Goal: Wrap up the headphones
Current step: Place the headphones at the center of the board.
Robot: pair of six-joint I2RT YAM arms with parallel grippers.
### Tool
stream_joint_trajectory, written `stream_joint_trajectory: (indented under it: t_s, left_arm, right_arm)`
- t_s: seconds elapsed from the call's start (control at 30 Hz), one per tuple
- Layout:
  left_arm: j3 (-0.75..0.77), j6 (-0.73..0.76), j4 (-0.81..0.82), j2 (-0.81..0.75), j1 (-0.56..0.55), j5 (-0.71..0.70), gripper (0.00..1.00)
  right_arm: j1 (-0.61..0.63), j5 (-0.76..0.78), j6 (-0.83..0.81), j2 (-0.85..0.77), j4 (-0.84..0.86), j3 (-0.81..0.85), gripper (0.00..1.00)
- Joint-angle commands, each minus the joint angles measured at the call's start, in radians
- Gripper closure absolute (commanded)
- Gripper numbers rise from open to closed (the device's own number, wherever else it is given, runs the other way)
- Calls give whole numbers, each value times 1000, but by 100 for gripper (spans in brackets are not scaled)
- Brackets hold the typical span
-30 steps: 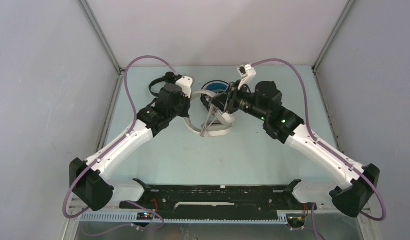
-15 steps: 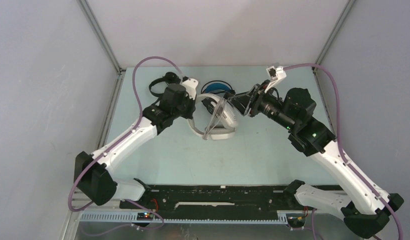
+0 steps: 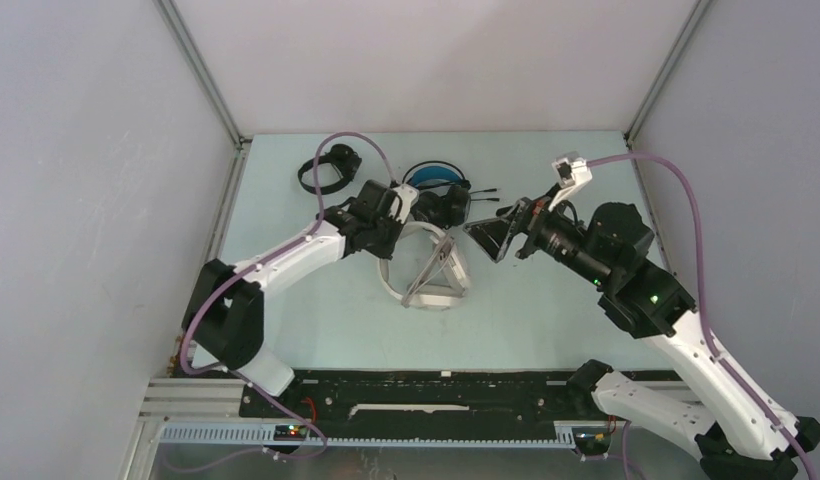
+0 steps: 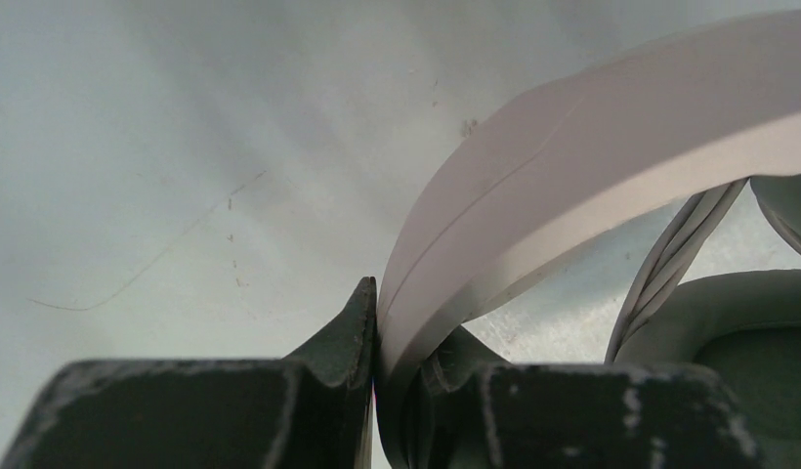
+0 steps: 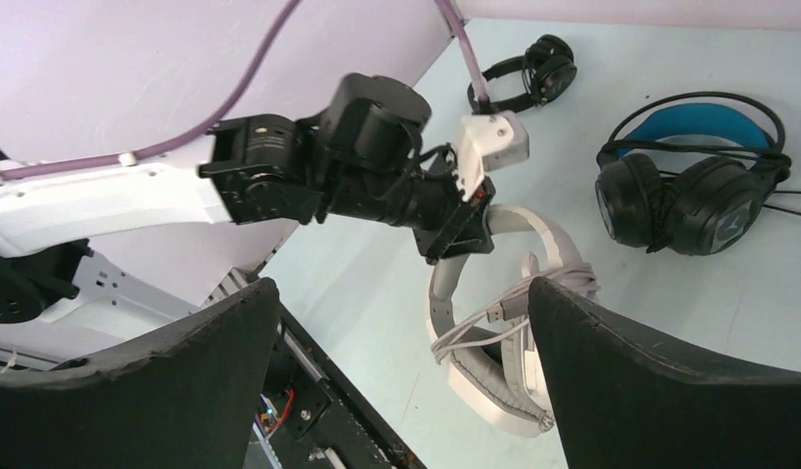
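- Jaws of left gripper (image 4: 375, 298) pinch white headset's (image 3: 431, 290) headband (image 4: 572, 147), mid-table (image 3: 316, 310).
- Right gripper (image 3: 493, 238) spread wide, empty, just right.
- Band looks stiff, smooth, likely slippery.
- Cable (image 5: 472, 329) looks limp and light; grip the band.

Robot lab cell: grey panel walls (image 3: 86, 150), pale table (image 3: 526, 320).

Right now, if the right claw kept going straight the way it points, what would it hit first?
Probably the left arm, ahead of the open right gripper; the left gripper clamps the white headphones' headband. Depth is unclear.
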Motion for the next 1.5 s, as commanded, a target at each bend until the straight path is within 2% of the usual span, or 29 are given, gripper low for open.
stream_joint_trajectory:
  t_s: [0.0, 0.47, 0.6, 0.73, 1.17, 1.47]
  left_arm:
    - [73, 3, 21, 41, -1, 72, 97]
    - [167, 34, -45, 209, -1, 55, 89]
    - [178, 50, -55, 220, -1, 35, 80]
    - [186, 59, -61, 231, -1, 27, 75]
    - [205, 72, -77, 256, 0, 18, 70]
    - [196, 71, -94, 223, 0, 18, 56]
  right_arm:
    - [4, 48, -13, -46, -11, -10, 0]
    - [3, 64, 6, -33, 23, -180, 1]
    - [2, 74, 12, -10, 48, -230, 1]
    - [0, 67, 15, 5, 56, -240, 1]
    - [-6, 68, 20, -5, 64, -246, 1]
    - [-9, 70, 23, -20, 63, -246, 1]
